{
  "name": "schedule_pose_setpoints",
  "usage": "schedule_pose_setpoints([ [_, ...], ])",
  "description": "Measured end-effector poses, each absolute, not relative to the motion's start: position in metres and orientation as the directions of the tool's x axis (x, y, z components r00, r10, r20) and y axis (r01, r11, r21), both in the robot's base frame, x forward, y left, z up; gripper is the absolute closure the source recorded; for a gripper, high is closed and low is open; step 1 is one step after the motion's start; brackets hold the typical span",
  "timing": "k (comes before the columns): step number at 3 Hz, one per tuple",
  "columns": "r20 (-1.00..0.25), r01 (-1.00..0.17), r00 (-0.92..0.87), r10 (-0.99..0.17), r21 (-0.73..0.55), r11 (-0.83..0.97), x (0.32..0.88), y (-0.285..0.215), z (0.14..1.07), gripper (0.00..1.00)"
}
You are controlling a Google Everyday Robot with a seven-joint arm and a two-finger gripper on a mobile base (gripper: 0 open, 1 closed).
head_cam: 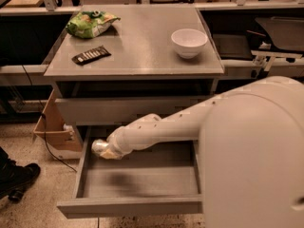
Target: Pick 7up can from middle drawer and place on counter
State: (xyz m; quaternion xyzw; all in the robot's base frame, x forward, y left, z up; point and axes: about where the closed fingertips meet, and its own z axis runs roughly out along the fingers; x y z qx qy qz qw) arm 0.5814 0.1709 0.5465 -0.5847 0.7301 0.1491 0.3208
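The white robot arm (247, 146) fills the lower right of the view, and its forearm reaches leftward into the cabinet below the front edge of the tabletop (137, 46). The tabletop is flat, matte grey and rectangular. The middle drawer (137, 179), wide, shallow and grey, is pulled fully out toward the camera. The upper drawer (123, 109) above it is closed. A cardboard box (52, 127) sits on the floor beside the cabinet's left side. A green crinkled snack bag (90, 23) lies at the rear left corner of the tabletop. A white bowl (189, 42) stands near the right edge. A flat black packet (91, 55) lies near the left edge. The 7up can (98, 147) shows as a small, rounded silver-white shape in the drawer's rear left area, below the front left corner of the tabletop; its markings are not legible. The end effector (107, 151) is at the can, in contact with it. It is narrow; whether it is holding the can cannot be told.
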Motion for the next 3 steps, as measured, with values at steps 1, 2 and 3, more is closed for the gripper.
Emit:
schedule_pose_setpoints([
  [1,-0.612,-0.949,-0.146,-0.778,-0.136,0.285,0.578,0.138,0.541,1.0],
  [2,-0.614,-0.951,-0.151,-0.775,-0.124,0.284,0.578,0.14,0.537,1.0],
  [3,-0.592,-0.948,-0.157,-0.79,-0.133,0.288,0.573,0.124,0.553,1.0],
])
